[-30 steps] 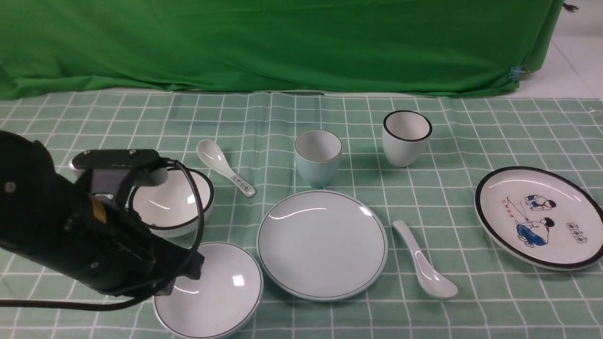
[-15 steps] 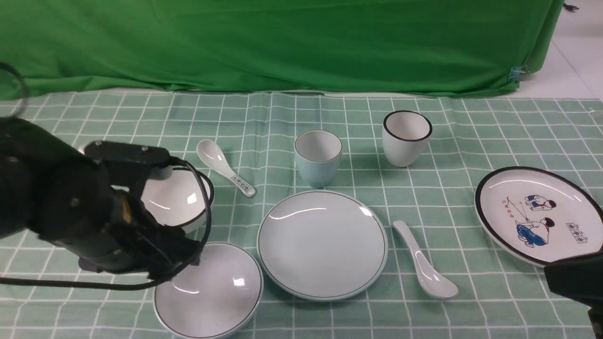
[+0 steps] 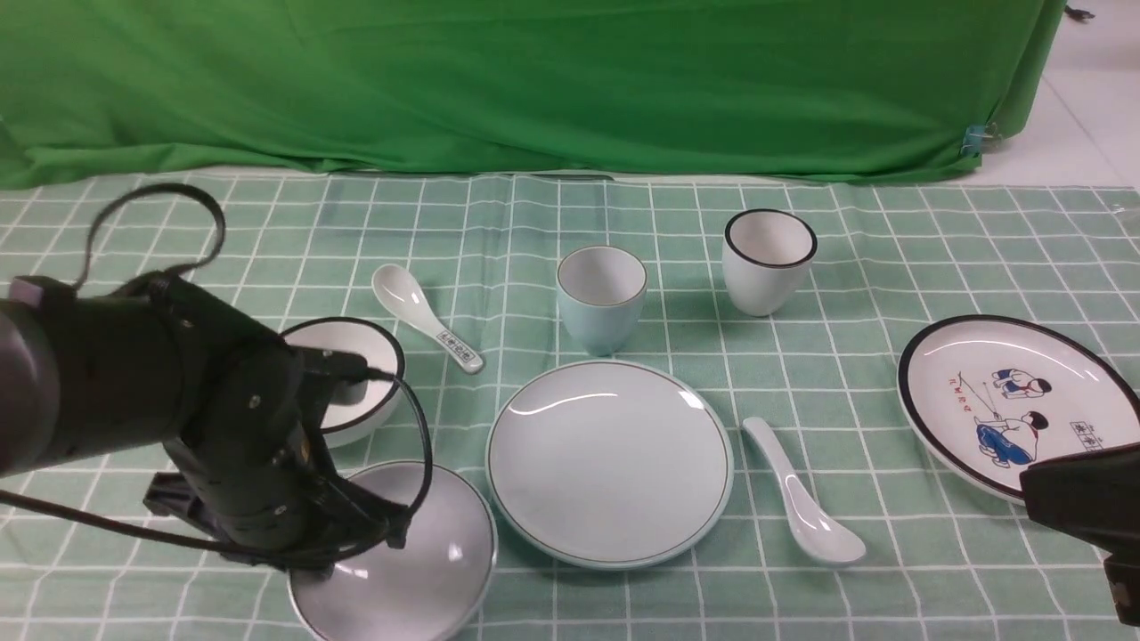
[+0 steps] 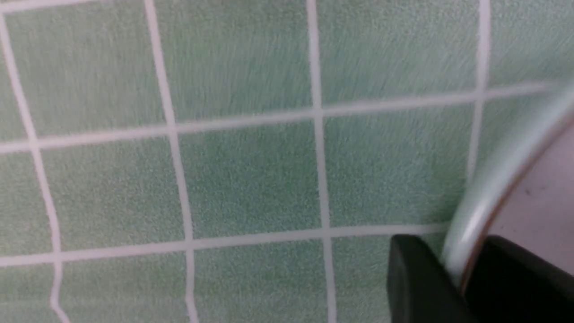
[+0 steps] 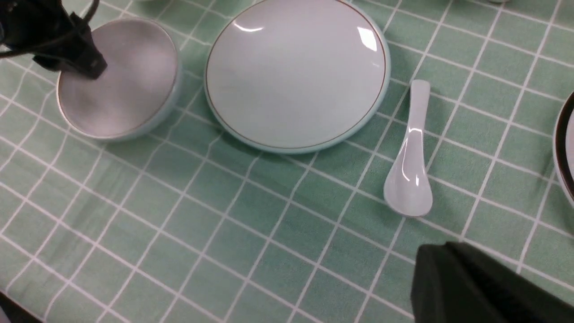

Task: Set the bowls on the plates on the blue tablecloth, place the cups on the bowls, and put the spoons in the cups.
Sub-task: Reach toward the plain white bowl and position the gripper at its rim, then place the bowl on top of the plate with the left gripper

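On the tablecloth, the blue bowl is about to be clamped by its left rim in the left gripper; the blue plate is located just beside it, rightward.

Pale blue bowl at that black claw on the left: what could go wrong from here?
The left gripper is closing on the pale blue bowl only at its thin, glossy rim, so it might slip and drop. The pale blue plate lies right beside it; a low carry could knock rim against rim. The arm's loose cable hangs near the white bowl and could catch it.
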